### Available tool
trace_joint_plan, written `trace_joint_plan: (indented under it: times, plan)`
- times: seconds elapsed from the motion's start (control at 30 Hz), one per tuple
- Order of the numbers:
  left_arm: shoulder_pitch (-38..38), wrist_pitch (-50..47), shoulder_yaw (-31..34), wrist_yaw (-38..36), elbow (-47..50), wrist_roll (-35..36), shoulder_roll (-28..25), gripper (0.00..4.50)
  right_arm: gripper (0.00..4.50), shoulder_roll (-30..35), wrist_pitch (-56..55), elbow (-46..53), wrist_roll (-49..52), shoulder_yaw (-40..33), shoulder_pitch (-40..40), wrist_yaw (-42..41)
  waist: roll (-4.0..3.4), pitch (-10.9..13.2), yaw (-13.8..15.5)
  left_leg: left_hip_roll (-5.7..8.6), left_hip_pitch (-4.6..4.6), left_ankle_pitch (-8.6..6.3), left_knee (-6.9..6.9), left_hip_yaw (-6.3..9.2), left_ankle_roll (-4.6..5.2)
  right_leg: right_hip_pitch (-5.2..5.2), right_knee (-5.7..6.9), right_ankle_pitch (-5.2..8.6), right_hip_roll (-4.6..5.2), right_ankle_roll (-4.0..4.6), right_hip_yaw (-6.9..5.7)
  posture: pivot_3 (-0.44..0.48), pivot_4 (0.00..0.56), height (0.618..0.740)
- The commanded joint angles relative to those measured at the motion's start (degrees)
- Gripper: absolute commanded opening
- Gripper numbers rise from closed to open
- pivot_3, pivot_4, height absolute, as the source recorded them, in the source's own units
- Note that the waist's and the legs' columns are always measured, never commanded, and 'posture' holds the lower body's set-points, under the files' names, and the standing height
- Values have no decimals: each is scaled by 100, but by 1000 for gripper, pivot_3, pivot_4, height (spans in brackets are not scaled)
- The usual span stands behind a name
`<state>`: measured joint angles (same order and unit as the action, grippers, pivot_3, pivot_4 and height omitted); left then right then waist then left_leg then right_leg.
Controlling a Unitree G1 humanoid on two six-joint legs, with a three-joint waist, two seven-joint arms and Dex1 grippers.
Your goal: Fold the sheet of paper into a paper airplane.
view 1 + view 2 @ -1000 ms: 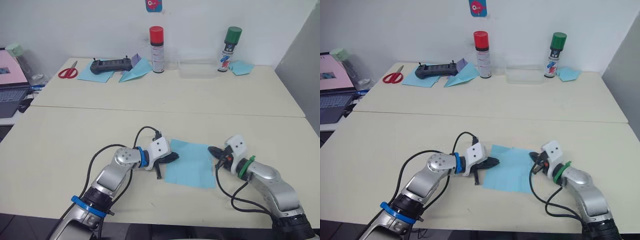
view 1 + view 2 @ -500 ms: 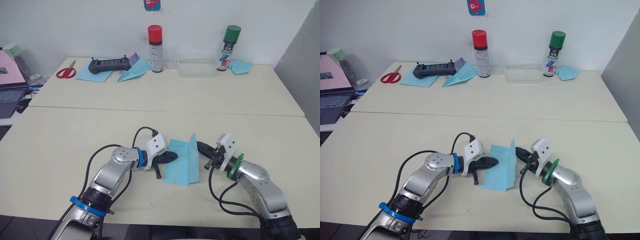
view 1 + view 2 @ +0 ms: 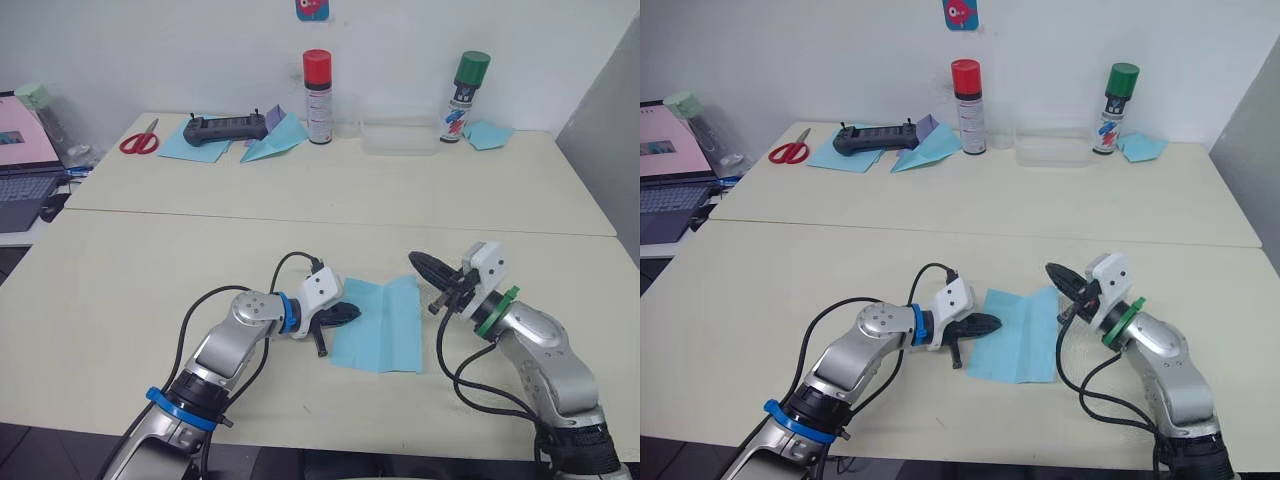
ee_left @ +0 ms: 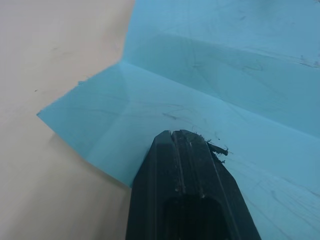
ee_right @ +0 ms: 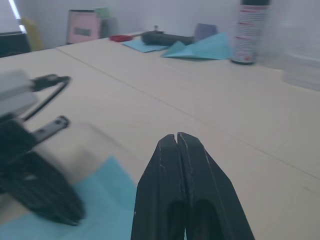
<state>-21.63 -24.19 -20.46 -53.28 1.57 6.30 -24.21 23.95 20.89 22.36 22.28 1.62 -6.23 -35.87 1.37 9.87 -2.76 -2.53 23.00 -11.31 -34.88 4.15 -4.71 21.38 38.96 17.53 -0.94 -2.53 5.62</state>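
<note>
The sheet of paper [image 3: 380,322] is a light-blue rectangle lying almost flat on the near table, with a crease running down its length. My left gripper [image 3: 352,313] is shut, its tip [image 4: 177,135] resting on the paper's left edge. My right gripper [image 3: 415,262] is shut on nothing and hovers above the table, just off the paper's far right corner. In the right wrist view its tips [image 5: 176,136] point toward the far table, with the paper [image 5: 112,192] and the left gripper [image 5: 45,195] off to the lower left.
On the far table stand a red-capped spray can [image 3: 318,83], a green-capped can [image 3: 463,83] and a clear container [image 3: 400,138]. A wider blue paper plane [image 3: 272,140], a black controller [image 3: 222,127], scissors [image 3: 139,142] and a blue scrap [image 3: 488,134] also lie there. A laptop [image 3: 25,150] sits far left.
The paper's right half, upright half a second ago, has dropped back nearly flat. My right gripper has pulled back right and risen clear of it. The left gripper has stayed put.
</note>
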Motion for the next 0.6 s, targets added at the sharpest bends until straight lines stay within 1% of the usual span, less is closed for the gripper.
trace_joint_plan:
  times: [0.03,0.13,0.2,0.37,0.47,0.53,0.6]
  plan:
    - [-5,-43,-192,-58,-86,-80,27,0,30,98,599,445,138,426,-126,-75,0,0,3,1,1,0,0,0,0,0,0,0,1,0,0,0,150,740]
    - [-43,-47,-223,-67,-115,-89,48,0,30,424,787,155,-615,1063,-99,7,1,1,26,5,2,0,-1,-1,0,0,-2,1,5,1,1,0,150,740]
    - [-51,-53,-237,-69,-119,-94,59,0,30,480,900,-71,-839,1223,14,150,4,2,44,6,2,0,-1,-1,0,1,-4,3,5,4,0,0,150,740]
    - [-28,-125,-143,39,-144,-73,69,0,30,492,856,-472,-1101,1145,414,374,5,1,80,5,1,-1,2,-2,0,0,-4,9,5,5,-1,0,150,740]
    - [19,-358,157,184,-224,172,195,0,30,443,676,-692,-1229,1074,512,504,6,1,83,5,-1,-1,0,0,-1,-3,-3,8,5,4,-2,0,150,740]
    - [-24,-683,547,382,-340,509,444,0,30,390,540,-810,-1263,1069,513,537,7,1,83,6,-2,-1,-2,0,0,-5,-4,9,5,6,0,0,150,740]
    - [-163,-924,1049,760,-535,823,766,0,30,323,470,-877,-1240,1085,492,519,10,2,81,6,-2,0,-6,0,-1,-6,-3,11,5,10,2,0,150,740]
